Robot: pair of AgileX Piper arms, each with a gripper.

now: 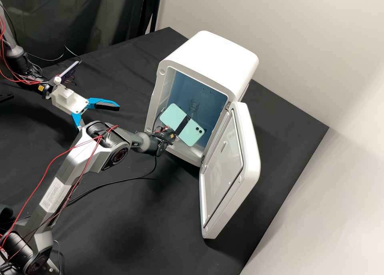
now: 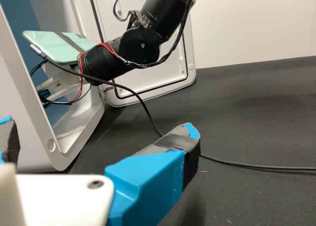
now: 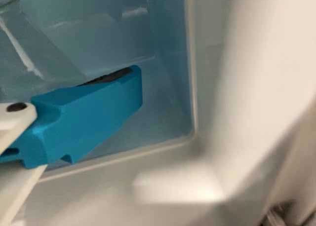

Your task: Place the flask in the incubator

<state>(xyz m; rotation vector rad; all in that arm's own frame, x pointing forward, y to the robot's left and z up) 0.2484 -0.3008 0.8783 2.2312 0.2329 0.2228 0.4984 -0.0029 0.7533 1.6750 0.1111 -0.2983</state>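
sits with the right gripper [image 3: 98,100] inside the white, blue-lined box incubator [image 1: 216,63], near the clear glass flask [image 1: 195,105] at its back; that grip is open. holds the left gripper [image 1: 98,115] spread, empty, outside. risks toppling the flask if clipped withdrawing.

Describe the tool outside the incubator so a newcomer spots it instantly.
Find the white incubator, door open, on the black bench. To its left in the high view hangs the left tool: white body, two blue fingers spread apart. The other arm ends inside the incubator.
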